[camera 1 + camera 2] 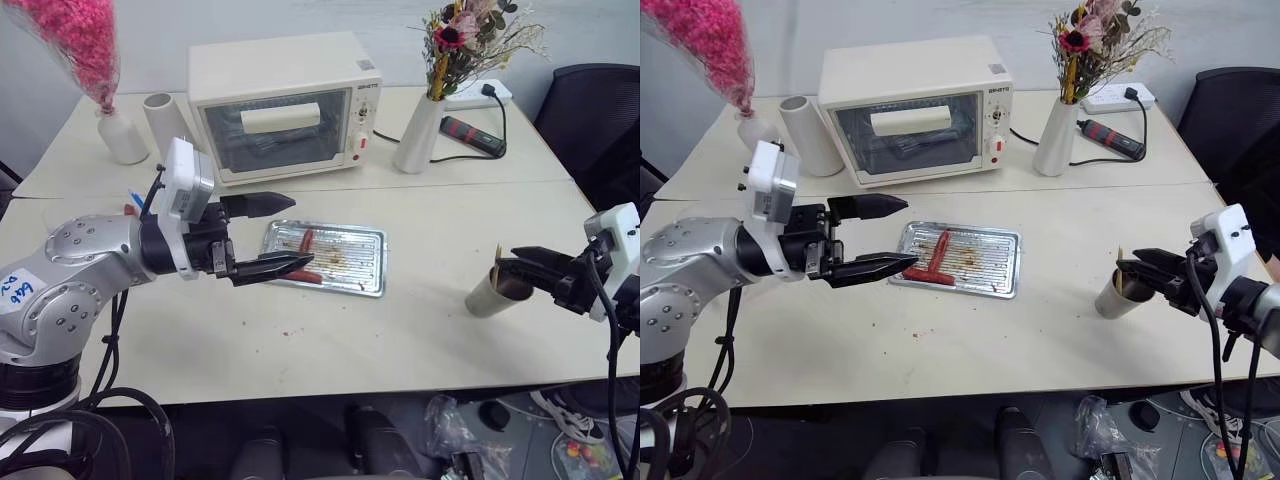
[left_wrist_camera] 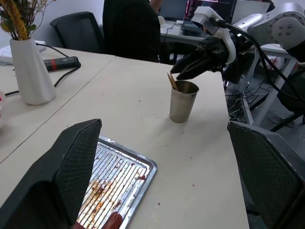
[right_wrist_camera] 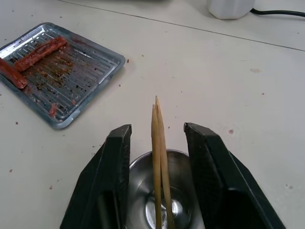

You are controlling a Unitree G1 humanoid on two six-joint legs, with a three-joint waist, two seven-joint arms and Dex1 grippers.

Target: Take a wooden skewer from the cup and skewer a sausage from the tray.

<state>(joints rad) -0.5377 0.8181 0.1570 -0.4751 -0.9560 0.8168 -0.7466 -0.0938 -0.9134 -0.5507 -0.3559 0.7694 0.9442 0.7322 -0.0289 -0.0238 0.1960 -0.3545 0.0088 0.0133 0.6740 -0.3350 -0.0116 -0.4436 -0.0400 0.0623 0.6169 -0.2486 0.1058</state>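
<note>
On the table, right part: the small tapered grey metal cup (image 1: pixel 1118 294) stands near the front right edge of the cream-white table (image 1: pixel 330 340), well apart from the tray.
Open room: a wide bare stretch of table lies between cup and tray, and more bare table in front of the tray up to the near edge.
Tray: the shallow rectangular silver metal tray (image 1: pixel 350 262) with ridged, grease-stained bottom lies in the middle, in front of the cream-white toaster oven (image 1: pixel 285 105).
Sausages: two slim dark red sausages (image 3: pixel 39 52) lie at the tray's left end; one lies across the ridges, the other along them at the near corner.
Skewers: two thin pale wooden skewers (image 3: pixel 158 157) stand in the cup, tips up and close together.
Right pincer (image 3: pixel 157 143): it is at the cup's mouth, its two black fingers apart, one on each side of the skewers and not touching them.
Left pincer (image 1: pixel 275 235): it hangs level at the tray's left end, fingers wide apart and holding nothing.
Hidden: the lower left finger covers part of the near sausage in the head views; the cup's base is cut off in the right wrist view.
</note>
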